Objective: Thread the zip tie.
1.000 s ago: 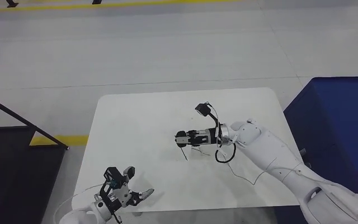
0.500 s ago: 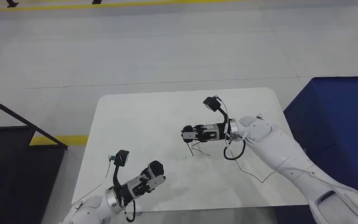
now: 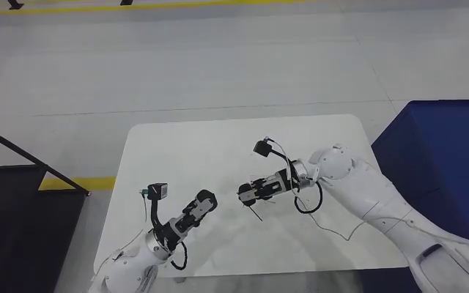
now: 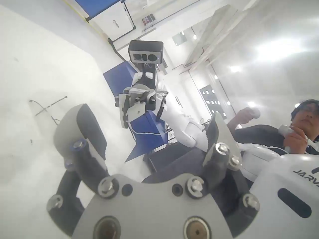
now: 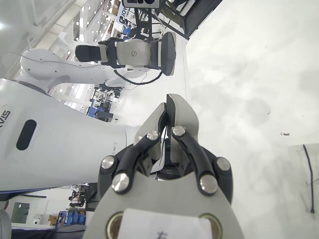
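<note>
Found the right gripper (image 3: 243, 194) pinched tight on the zip tie (image 3: 254, 212), black tail poking out just past its tips over the white table (image 3: 183, 146). Caught the left gripper (image 3: 203, 201) spread wide open, facing the right one, well apart from the tie. Spotted a white sticker (image 5: 162, 225) on the right gripper's wrist plate (image 5: 162, 200), print cut off, and a lettered sign (image 5: 121, 17) far behind the left gripper.

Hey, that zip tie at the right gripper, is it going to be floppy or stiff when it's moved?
Probably springy rather than limp: the zip tie juts out nearly straight from the shut right gripper. It looks very thin, so it is likely light and quick to wobble.
</note>
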